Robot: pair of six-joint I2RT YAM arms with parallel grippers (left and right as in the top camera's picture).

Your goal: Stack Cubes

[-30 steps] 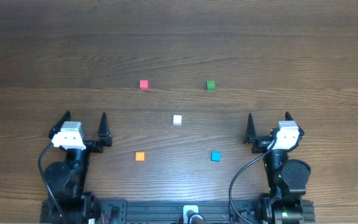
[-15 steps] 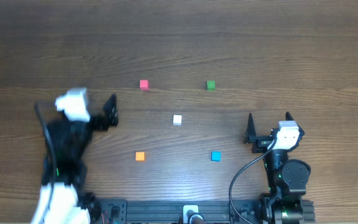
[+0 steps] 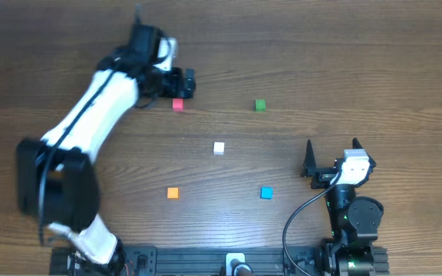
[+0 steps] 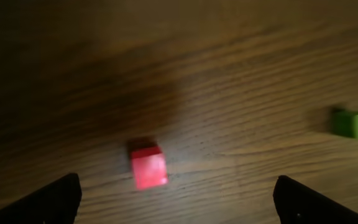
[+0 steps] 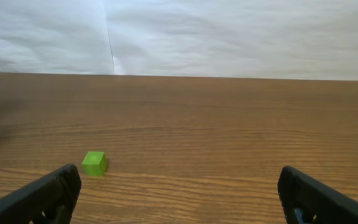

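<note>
Dark wood-grain table in all views, with a pale white backdrop behind its far edge in the right wrist view. Five small cubes lie flat on the wood, each alone and well apart from the others, none on another. Pink cube and green cube form the far row, white cube is near the middle, and orange cube and blue cube form the near row. Left arm is stretched from its base at the bottom left, up and across toward the far row; its wrist end shows just beside the pink cube in the top view. Left gripper has its fingers spread wide, nothing gripped. From its own wrist camera the pink cube sits on the table between the two dark fingers, closer to one of them and touching neither, with a dark shadow on the wood around and beyond it. The green cube shows farther off to the side in that same view. Right arm is folded close over its base at the bottom right. Right gripper points up the table with its fingers spread apart and nothing between them. The right wrist camera looks low along the table; the green cube lies ahead, toward one finger's side, well clear of both fingers. The blue cube lies near the right arm in the top view, apart from it.
</note>
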